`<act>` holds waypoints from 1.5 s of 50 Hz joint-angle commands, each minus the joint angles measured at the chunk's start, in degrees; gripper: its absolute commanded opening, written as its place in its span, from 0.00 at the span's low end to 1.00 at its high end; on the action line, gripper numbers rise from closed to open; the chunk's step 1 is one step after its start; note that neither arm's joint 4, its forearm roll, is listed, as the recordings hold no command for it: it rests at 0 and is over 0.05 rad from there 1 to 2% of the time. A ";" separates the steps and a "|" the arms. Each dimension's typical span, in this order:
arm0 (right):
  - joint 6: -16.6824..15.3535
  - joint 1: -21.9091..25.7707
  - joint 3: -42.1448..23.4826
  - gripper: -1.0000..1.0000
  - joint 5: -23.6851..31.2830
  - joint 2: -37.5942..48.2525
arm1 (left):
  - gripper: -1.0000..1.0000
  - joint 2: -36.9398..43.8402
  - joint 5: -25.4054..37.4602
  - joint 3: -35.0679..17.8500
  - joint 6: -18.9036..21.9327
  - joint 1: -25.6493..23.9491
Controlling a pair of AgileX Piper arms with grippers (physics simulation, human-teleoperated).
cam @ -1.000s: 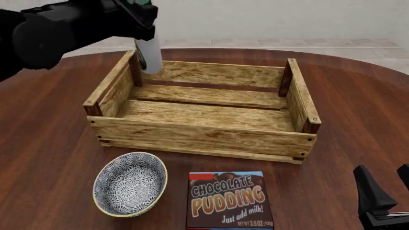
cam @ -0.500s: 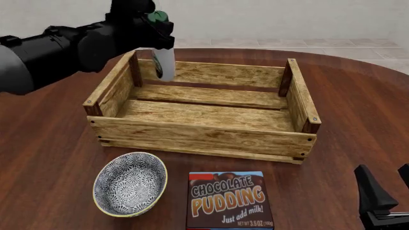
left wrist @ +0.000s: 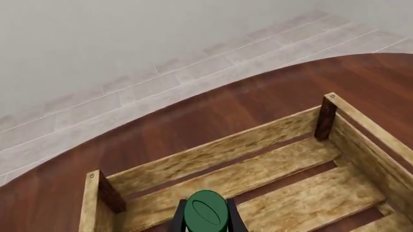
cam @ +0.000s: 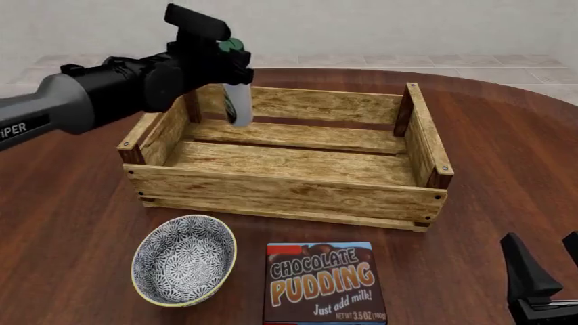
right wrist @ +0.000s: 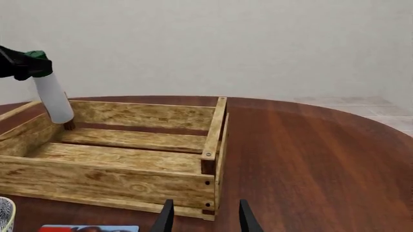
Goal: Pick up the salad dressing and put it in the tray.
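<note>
My left gripper is shut on the salad dressing, a slim white bottle with a dark green cap. It hangs above the far left inside corner of the tray, the large wooden slat crate. In the left wrist view the green cap sits between my fingers, with the tray's back wall beyond. In the right wrist view the bottle hangs tilted over the tray's far left end. My right gripper is open and empty, low at the front right of the table.
A blue-white patterned bowl stands in front of the tray at the left. A brown chocolate pudding box lies beside it. The round wooden table ends at a tiled floor behind.
My left gripper has carried the bottle to the right and downward, from over the tray's far left corner post to above the tray's inside. The right arm has not moved.
</note>
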 commanded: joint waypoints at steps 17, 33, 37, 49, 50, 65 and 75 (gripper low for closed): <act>0.06 -0.18 0.12 1.00 -0.20 0.16 | 0.00 4.26 -1.78 0.06 -1.24 -0.64; 0.30 -0.27 0.03 1.00 -0.21 0.15 | 0.00 5.82 -3.95 2.22 -1.56 -0.45; 0.38 -0.33 -0.16 1.00 -0.05 0.14 | 0.00 6.05 -4.67 2.95 -1.88 -0.62; 0.69 -0.59 -0.16 1.00 0.04 -0.04 | 0.00 7.41 -6.52 4.09 -2.62 -0.19; 0.72 -0.63 -0.20 1.00 0.07 -0.05 | 0.00 7.60 -6.78 4.28 -2.66 -0.30; 0.94 -0.89 -0.33 1.00 0.18 -0.16 | 0.00 9.44 -7.89 4.51 -2.62 -0.32; 1.04 -0.92 0.02 1.00 -0.18 -0.18 | 0.00 10.39 -8.57 5.10 -3.04 -0.40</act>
